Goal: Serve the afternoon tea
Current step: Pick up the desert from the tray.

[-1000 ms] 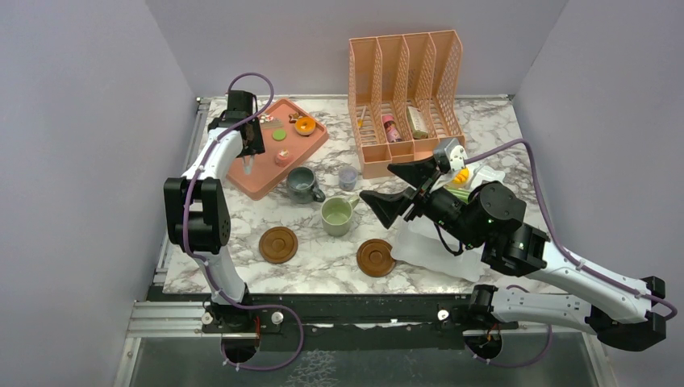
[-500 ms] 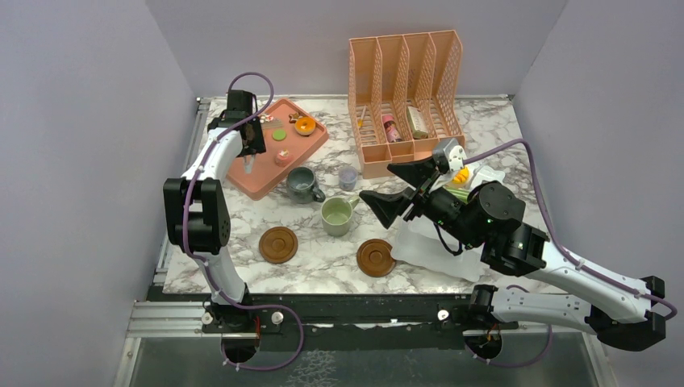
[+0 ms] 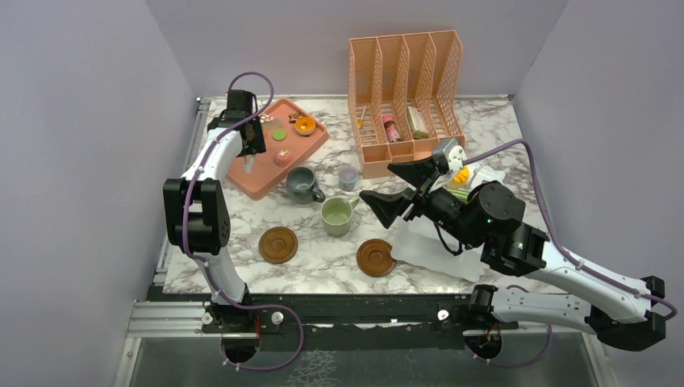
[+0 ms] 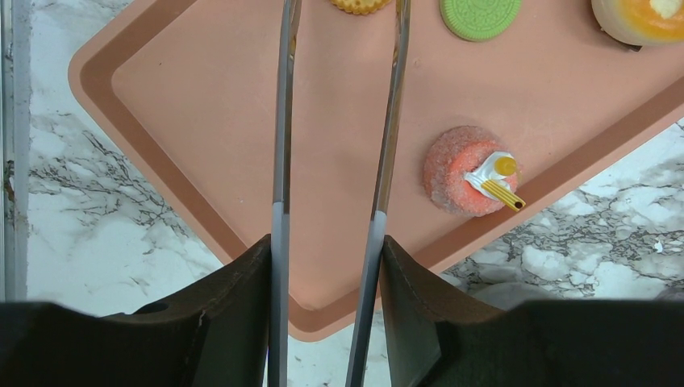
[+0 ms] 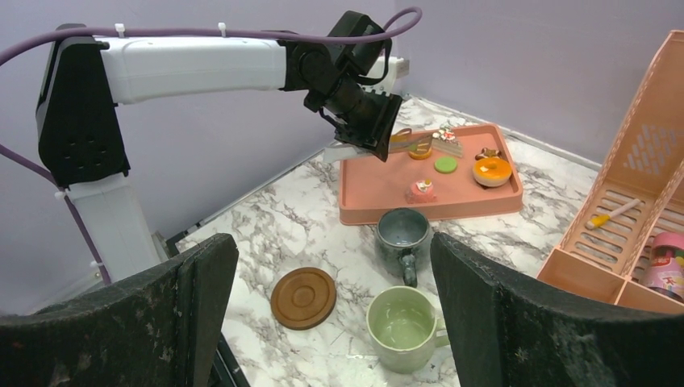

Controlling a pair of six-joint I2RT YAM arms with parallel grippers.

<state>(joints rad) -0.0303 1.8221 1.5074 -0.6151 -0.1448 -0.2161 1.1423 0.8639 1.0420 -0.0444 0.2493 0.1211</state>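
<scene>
My left gripper (image 4: 327, 250) hangs over the salmon tray (image 4: 202, 121), shut on metal tongs (image 4: 280, 121) whose two blades reach toward a yellow cookie (image 4: 359, 5). Also on the tray are a green cookie (image 4: 481, 16), a pink cake (image 4: 464, 169) and an orange donut (image 3: 306, 125). The grey-blue mug (image 3: 301, 183) stands just off the tray's near corner. The pale green mug (image 3: 336, 215) stands in front of it. Two brown coasters (image 3: 278, 243) (image 3: 376, 257) lie bare near the front edge. My right gripper (image 3: 379, 184) hovers open to the right of the mugs, holding nothing.
An orange file rack (image 3: 407, 89) stands at the back with a pink bottle (image 3: 391, 127) in one slot. A small lilac cup (image 3: 348, 177) sits between the rack and the mugs. A white sheet (image 3: 427, 246) lies under the right arm. Walls close in on three sides.
</scene>
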